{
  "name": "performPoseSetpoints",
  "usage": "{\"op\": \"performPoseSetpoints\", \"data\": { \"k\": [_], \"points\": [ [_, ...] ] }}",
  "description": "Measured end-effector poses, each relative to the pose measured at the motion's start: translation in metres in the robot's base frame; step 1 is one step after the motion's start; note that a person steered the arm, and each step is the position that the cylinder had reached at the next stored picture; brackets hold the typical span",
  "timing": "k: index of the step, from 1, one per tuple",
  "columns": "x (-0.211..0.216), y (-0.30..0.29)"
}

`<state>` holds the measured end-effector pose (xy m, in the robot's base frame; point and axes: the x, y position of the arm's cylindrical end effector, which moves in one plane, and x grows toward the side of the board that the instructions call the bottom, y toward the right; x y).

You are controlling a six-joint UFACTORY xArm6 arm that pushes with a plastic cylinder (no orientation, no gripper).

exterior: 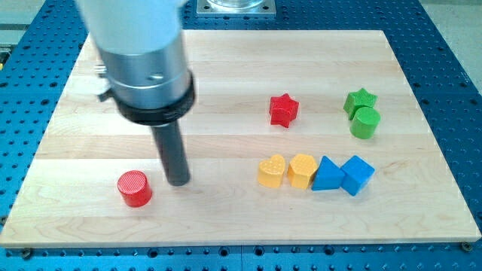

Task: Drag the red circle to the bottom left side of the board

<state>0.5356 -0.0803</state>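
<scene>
Wooden board (226, 60) fills the view, lying on a blue perforated table (452, 90). The red circle (135, 188), a short cylinder, sits in the board's bottom left area, near the bottom edge but some way in from the left corner. My tip (178, 182) rests on the board just to the right of it, close by, with a narrow gap showing; it carries no jaws, so nothing is gripped and it can only push. Judging by position, the task looks nearly finished: the circle is already in the bottom left region, and at most a short nudge leftward remains. Well apart on the right are a red star (284, 110), a green star (360, 100) touching a green cylinder (365, 123), and a row of yellow heart (272, 171), yellow hexagon-like block (302, 170), blue triangle (327, 175) and blue cube (357, 175).
</scene>
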Motion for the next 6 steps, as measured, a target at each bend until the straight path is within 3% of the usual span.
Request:
{"op": "performPoseSetpoints", "data": {
  "k": [1, 2, 4, 6],
  "points": [
    [0.031, -0.001],
    [0.044, -0.044],
    [0.011, -0.034],
    [0.011, -0.089]
  ]
}}
